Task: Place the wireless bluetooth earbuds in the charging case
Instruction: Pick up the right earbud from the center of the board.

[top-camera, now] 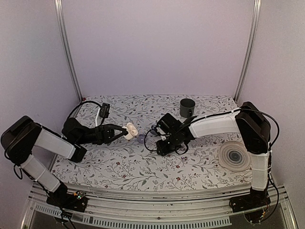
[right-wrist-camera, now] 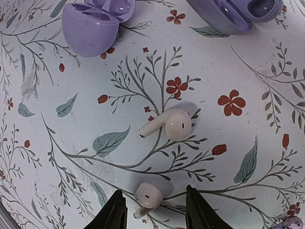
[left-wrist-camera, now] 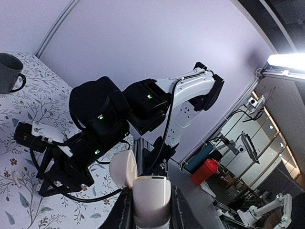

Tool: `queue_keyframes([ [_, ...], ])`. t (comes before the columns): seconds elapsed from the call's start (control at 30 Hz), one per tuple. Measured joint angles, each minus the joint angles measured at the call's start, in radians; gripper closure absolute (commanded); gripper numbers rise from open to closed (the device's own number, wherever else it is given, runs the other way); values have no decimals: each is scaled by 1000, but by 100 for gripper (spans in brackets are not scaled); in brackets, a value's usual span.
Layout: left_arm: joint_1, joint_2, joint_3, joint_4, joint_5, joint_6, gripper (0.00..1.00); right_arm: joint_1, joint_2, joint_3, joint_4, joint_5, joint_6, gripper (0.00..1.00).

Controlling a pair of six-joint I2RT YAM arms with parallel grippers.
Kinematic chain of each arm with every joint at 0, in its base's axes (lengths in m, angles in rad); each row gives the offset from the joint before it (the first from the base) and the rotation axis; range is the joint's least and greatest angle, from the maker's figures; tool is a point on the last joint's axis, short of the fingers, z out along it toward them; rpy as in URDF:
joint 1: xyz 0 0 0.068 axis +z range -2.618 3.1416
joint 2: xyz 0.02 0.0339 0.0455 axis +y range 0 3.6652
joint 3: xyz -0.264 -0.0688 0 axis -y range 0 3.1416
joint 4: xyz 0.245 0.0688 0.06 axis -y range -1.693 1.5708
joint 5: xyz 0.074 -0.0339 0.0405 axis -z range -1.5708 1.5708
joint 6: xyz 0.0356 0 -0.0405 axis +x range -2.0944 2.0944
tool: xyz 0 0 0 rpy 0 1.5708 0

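Near earbud [right-wrist-camera: 147,196]: lying on the cloth [right-wrist-camera: 248,71], nearer than the mug [top-camera: 187,108] and slightly left of it, stem slanting down-left in the right wrist view.
Right gripper [top-camera: 164,144]: hanging directly over that earbud, jaws standing part-spread on either side and touching nothing; this arm is the nearer one.
Second earbud [right-wrist-camera: 169,125]: lying just beyond the first.
Case [left-wrist-camera: 151,193]: left gripper [top-camera: 119,132] is clamping it, lid open, well left of the mug.
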Motion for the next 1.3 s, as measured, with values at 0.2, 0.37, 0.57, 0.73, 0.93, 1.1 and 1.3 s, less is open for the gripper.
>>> queue_keyframes([
  [0.2,0,-96,1,-129,-23,95,100,2,19,29,-21,14,-23,64],
  [0.37,0,-123,3,-214,-35,146,100,7,35,53,-35,15,-34,68],
  [0.57,0,-131,3,-288,-55,184,100,14,42,68,-53,26,-34,68],
  [0.73,0,-140,5,-348,-80,219,100,19,42,69,-63,44,-34,68],
  [0.93,0,-146,5,-390,-108,241,100,22,50,81,-71,53,-34,70],
  [1.1,0,-146,5,-420,-135,254,100,27,60,94,-74,64,-34,73],
  [1.3,0,-146,5,-460,-183,269,100,33,60,94,-75,74,-32,65],
])
